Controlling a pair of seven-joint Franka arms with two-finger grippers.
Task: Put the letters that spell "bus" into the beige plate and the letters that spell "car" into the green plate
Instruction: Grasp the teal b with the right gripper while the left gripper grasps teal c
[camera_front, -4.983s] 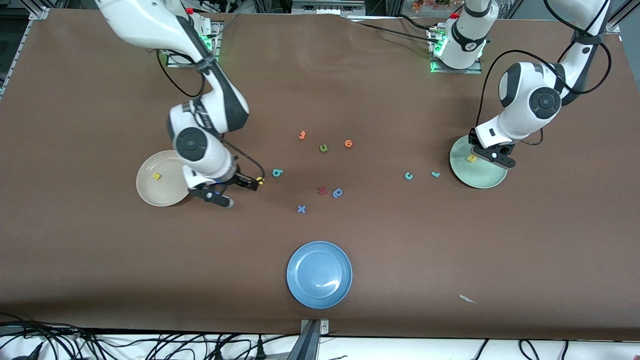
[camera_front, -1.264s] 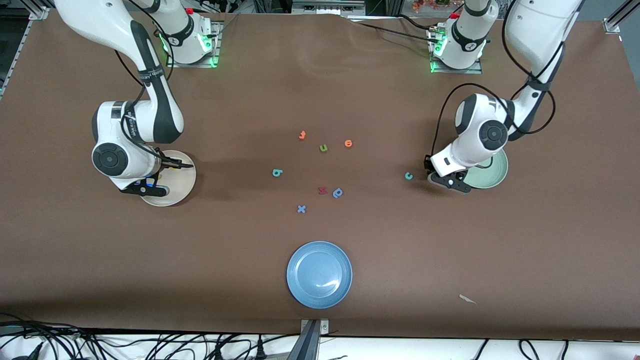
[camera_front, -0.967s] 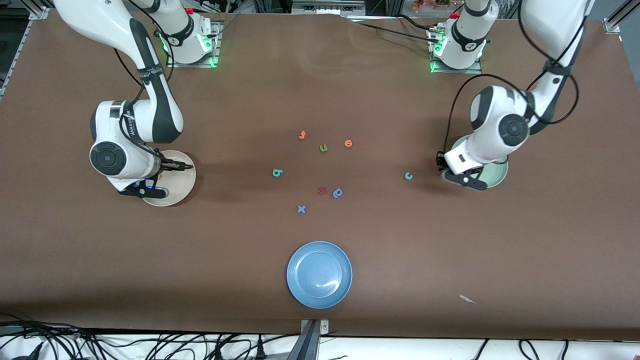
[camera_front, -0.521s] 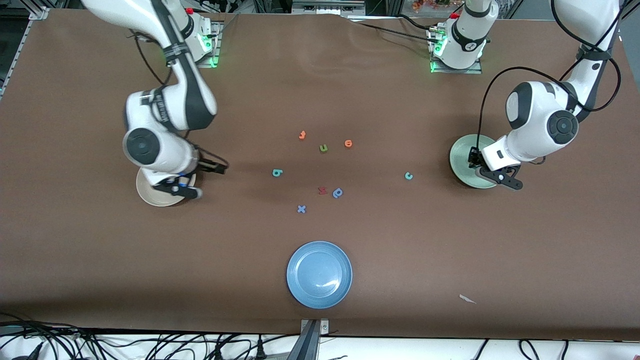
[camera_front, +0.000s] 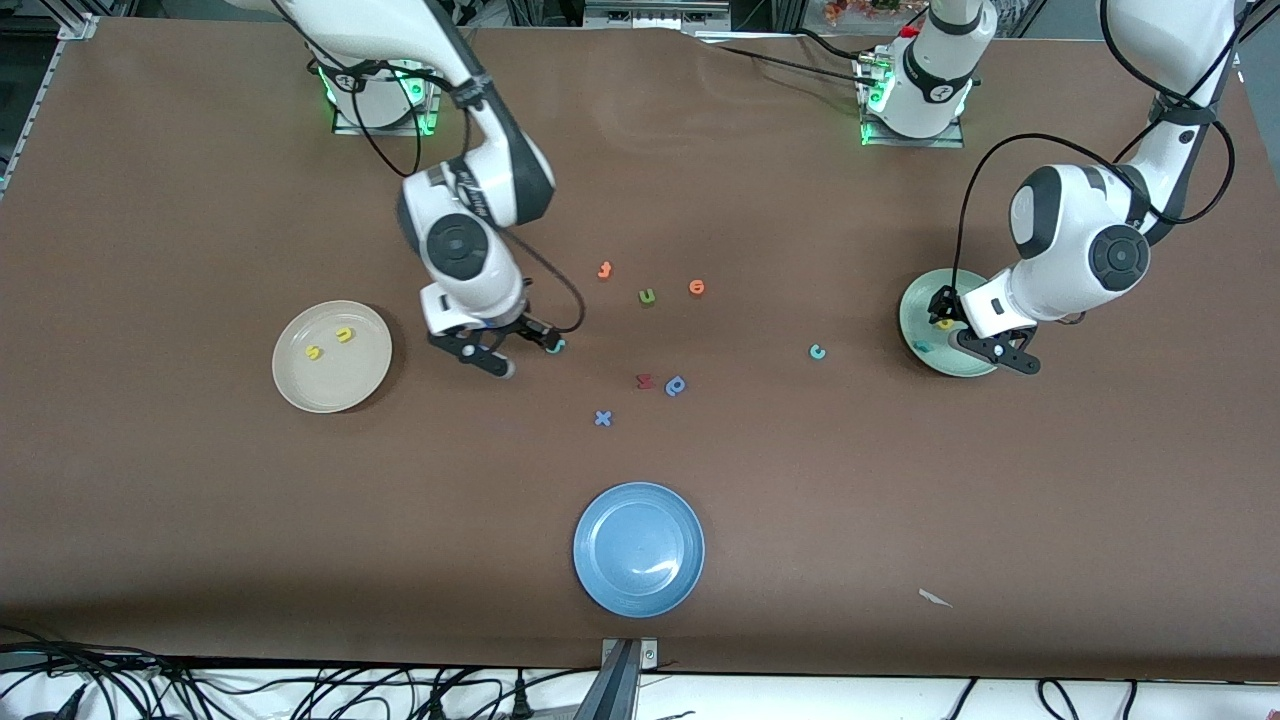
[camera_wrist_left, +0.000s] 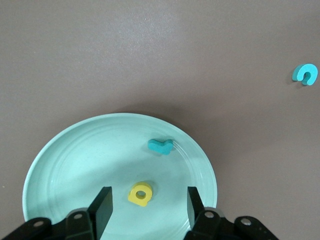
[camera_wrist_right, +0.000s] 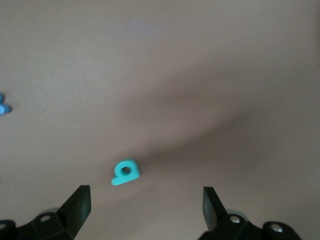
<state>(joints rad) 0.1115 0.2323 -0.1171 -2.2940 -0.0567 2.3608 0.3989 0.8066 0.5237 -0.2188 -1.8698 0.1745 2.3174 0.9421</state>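
Note:
The beige plate (camera_front: 365, 380) holds a yellow "s" (camera_front: 314, 352) and a yellow "u" (camera_front: 344, 334). My right gripper (camera_front: 525, 357) hangs open low over the table, and the teal "b" (camera_front: 559, 347) (camera_wrist_right: 125, 171) lies just ahead of its fingers, untouched. The green plate (camera_front: 915, 300) (camera_wrist_left: 75, 150) holds the yellow "a" (camera_front: 944, 323) (camera_wrist_left: 140, 194) and the teal "r" (camera_front: 921, 347) (camera_wrist_left: 160, 146). My left gripper (camera_front: 978, 332) (camera_wrist_left: 148, 207) is open above this plate, with the "a" lying loose below its fingers. The teal "c" (camera_front: 817, 351) (camera_wrist_left: 305, 74) rests on the table beside the green plate.
Mid-table lie an orange "t" (camera_front: 604, 270), an olive "u" (camera_front: 647, 296), an orange "e" (camera_front: 697, 288), a red letter (camera_front: 645, 381), a blue "p" (camera_front: 676, 386) and a blue "x" (camera_front: 602, 418). A blue plate (camera_front: 639, 549) sits nearest the front camera.
My left gripper carried the teal "r" over the green plate, opened, and it now lies there. My right gripper left the beige plate and moved to the teal "b".

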